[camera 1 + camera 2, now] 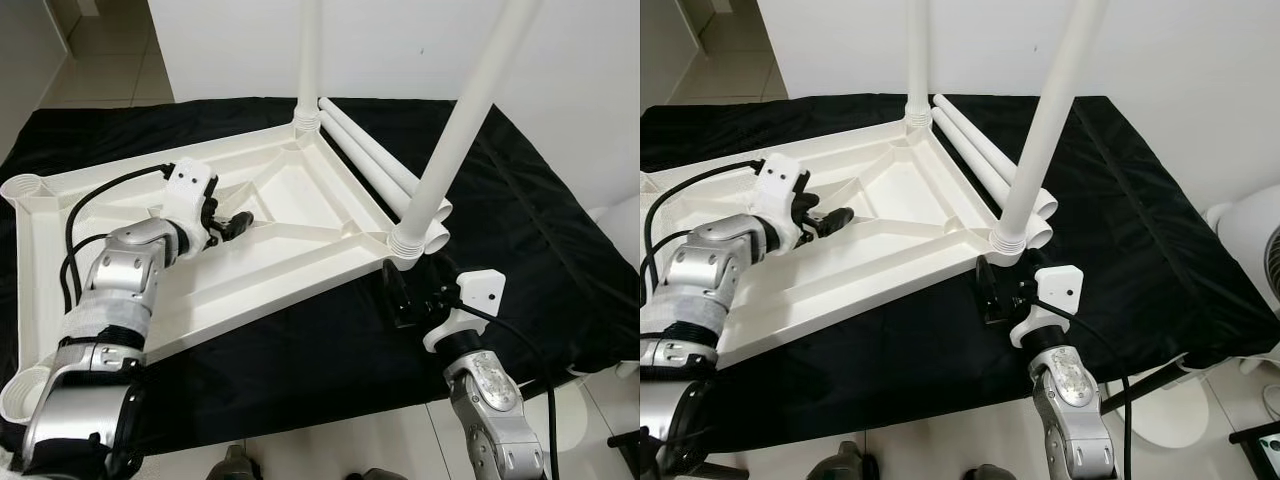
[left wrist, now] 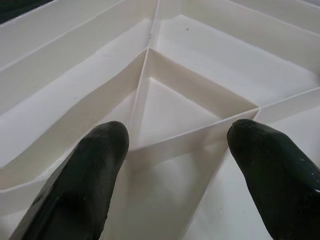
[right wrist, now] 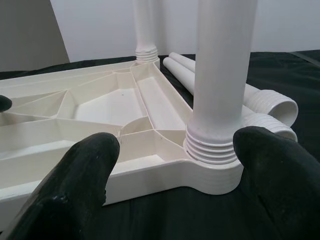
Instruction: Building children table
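A black cloth (image 1: 560, 230) covers the work surface before a plain white wall (image 1: 400, 50), pale tiled floor (image 1: 100, 60) alongside.

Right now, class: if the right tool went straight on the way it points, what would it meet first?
Most likely the threaded base of the near upright leg, which stands between the open right tool fingers at the tabletop corner.

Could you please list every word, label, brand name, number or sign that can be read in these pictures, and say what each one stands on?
There is no legible text in any view.
The white tabletop, lying upside down, shows only plain moulded ribs.
The two upright legs and the two loose legs on the black cloth are unmarked.
The left tool and the right tool, with their white housings, carry no readable marks.
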`<state>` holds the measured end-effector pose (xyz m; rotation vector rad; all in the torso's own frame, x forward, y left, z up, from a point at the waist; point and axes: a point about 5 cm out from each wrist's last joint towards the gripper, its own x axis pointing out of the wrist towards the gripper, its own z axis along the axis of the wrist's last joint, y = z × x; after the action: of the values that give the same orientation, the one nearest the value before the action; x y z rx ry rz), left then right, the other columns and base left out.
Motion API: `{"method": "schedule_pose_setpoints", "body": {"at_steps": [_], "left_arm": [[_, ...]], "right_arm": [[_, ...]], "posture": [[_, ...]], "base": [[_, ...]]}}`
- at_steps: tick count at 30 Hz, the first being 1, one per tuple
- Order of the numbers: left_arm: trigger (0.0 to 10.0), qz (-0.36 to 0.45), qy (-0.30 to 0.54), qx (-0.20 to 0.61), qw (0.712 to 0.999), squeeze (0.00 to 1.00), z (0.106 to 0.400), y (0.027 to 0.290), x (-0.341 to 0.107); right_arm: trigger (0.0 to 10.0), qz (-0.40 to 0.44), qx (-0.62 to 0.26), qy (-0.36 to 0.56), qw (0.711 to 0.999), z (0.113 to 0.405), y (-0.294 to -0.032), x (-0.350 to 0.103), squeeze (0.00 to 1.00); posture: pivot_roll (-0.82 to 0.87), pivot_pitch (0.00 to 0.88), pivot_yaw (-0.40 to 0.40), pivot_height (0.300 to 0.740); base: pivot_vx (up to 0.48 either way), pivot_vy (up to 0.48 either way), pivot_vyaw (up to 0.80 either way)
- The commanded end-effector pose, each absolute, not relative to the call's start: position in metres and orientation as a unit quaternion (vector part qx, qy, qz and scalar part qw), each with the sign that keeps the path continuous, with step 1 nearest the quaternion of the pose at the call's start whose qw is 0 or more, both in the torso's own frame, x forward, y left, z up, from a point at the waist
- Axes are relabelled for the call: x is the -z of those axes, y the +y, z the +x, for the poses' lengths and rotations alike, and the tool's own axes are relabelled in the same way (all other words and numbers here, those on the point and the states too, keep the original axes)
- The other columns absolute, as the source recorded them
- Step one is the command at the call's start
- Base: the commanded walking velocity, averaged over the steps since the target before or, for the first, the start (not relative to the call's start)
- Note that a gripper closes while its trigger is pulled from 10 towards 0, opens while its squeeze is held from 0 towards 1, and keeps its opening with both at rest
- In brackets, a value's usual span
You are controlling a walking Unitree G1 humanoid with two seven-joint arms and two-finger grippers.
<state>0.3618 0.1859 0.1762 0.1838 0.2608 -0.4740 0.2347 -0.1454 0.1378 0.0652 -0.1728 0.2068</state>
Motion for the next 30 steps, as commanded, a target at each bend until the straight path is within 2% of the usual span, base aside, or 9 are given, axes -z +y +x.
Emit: {"method": "schedule_pose_setpoints", "body": {"at_steps": [1,14,30], "left_arm": [[10.0,0.086,0.145,0.32,0.932,0.0,0.355,0.175,-0.172],[10.0,0.104,0.177,0.359,0.91,0.0,0.341,0.166,-0.162],[10.0,0.137,0.239,0.279,0.92,0.0,0.356,0.153,-0.139]], "right_arm": [[10.0,0.029,-0.104,-0.08,0.991,0.234,-0.145,-0.134,0.0],[10.0,0.025,-0.111,-0.078,0.991,0.235,-0.144,-0.133,0.0],[10.0,0.023,-0.111,-0.078,0.991,0.235,-0.143,-0.134,0.0]], "posture": [[0.02,0.023,-0.031,0.74],[0.02,0.008,-0.035,0.74],[0.0,0.013,-0.02,0.74]], "base": [[0.0,0.0,0.0],[0.0,0.0,0.0],[0.0,0.0,0.0]]}}
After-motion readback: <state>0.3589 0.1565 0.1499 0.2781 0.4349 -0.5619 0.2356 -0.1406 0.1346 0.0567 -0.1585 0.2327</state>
